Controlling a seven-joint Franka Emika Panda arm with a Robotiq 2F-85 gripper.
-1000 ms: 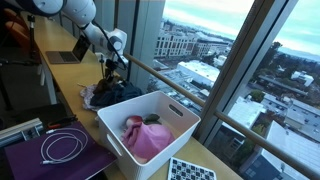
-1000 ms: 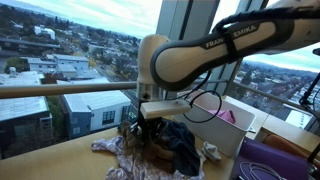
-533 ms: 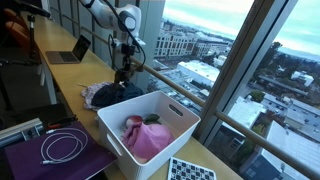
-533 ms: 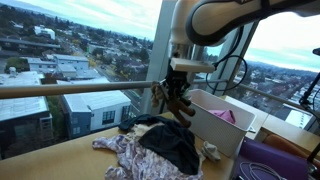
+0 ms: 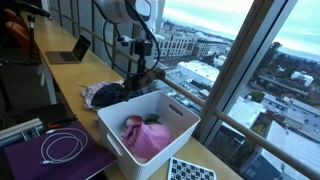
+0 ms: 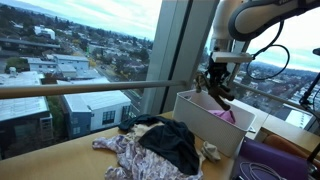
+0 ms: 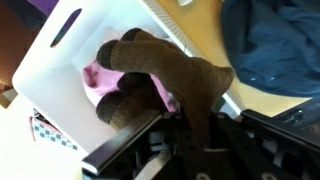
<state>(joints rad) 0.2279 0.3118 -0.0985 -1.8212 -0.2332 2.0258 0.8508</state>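
Observation:
My gripper (image 5: 143, 73) is shut on a brown soft toy (image 7: 165, 75) that hangs from the jaws. It holds the toy in the air over the near rim of the white bin (image 5: 175, 140). In the wrist view the toy covers part of the bin's opening (image 7: 55, 55), with pink cloth (image 7: 95, 78) showing beneath it. The gripper (image 6: 217, 82) and dangling brown toy (image 6: 219, 92) also show above the bin (image 6: 200, 118) in an exterior view. Pink clothes (image 5: 148, 138) lie inside the bin.
A pile of clothes lies on the wooden table beside the bin: a dark blue garment (image 6: 172, 145) and a patterned one (image 6: 128, 155). A laptop (image 5: 68, 52), a purple mat with a white cable (image 5: 60, 148) and a checkerboard (image 5: 190, 170) are on the table. Windows run alongside.
My gripper has lifted the brown soft toy off the clothes pile and carried it across to above the white bin.

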